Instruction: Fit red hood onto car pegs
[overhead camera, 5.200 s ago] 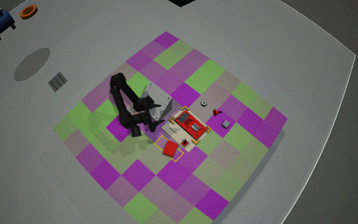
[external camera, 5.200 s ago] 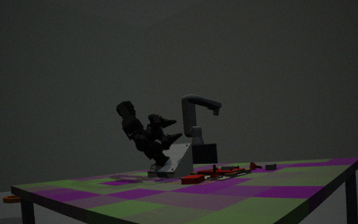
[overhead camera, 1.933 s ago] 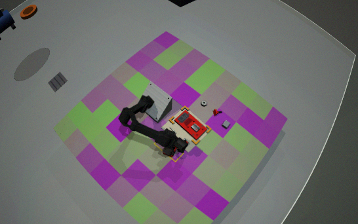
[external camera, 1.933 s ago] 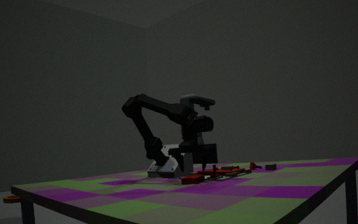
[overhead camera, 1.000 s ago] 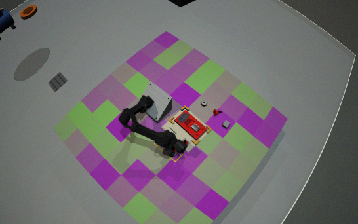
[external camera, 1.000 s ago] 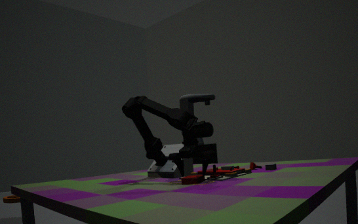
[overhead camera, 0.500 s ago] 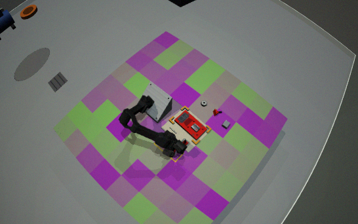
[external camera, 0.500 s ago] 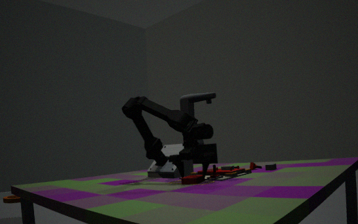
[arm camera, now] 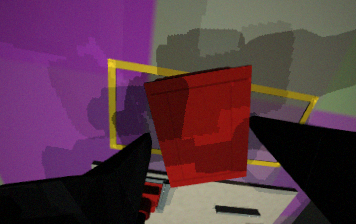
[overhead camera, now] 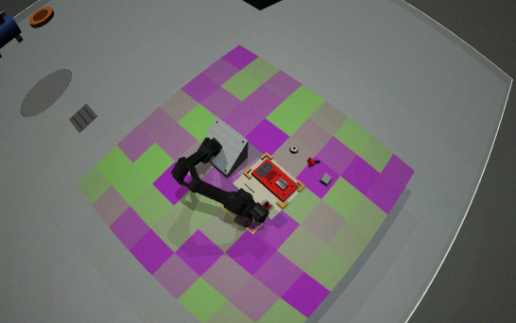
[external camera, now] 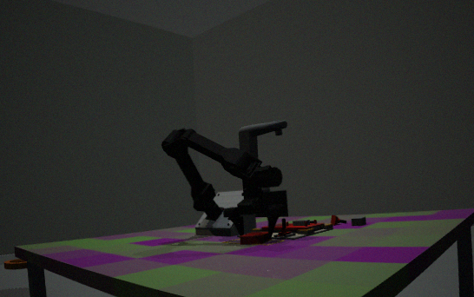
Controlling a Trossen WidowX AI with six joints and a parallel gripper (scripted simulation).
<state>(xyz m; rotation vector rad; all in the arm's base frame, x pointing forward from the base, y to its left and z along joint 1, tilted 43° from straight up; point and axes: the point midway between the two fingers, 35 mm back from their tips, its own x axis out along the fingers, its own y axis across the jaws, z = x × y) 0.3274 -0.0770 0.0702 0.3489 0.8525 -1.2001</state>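
Note:
The red hood (arm camera: 205,125) (external camera: 255,237) lies flat on the table inside a yellow outline (arm camera: 112,100), just in front of the jig. In the top view only a small red bit of the hood (overhead camera: 266,205) shows beside the arm. My gripper (arm camera: 199,129) (external camera: 258,227) (overhead camera: 260,214) is open, with one finger on each side of the hood and just above it, touching nothing. The red chassis (overhead camera: 269,174) with its grey engine block (overhead camera: 283,184) sits in the beige jig (overhead camera: 246,185) beyond the hood. The pegs are too small to tell.
The arm's grey wedge base (overhead camera: 229,146) stands behind the jig. A small grey ring (overhead camera: 294,149), a small red part (overhead camera: 311,161) and a grey cube (overhead camera: 325,178) (external camera: 358,221) lie to the right of the jig. The table's edge is far off.

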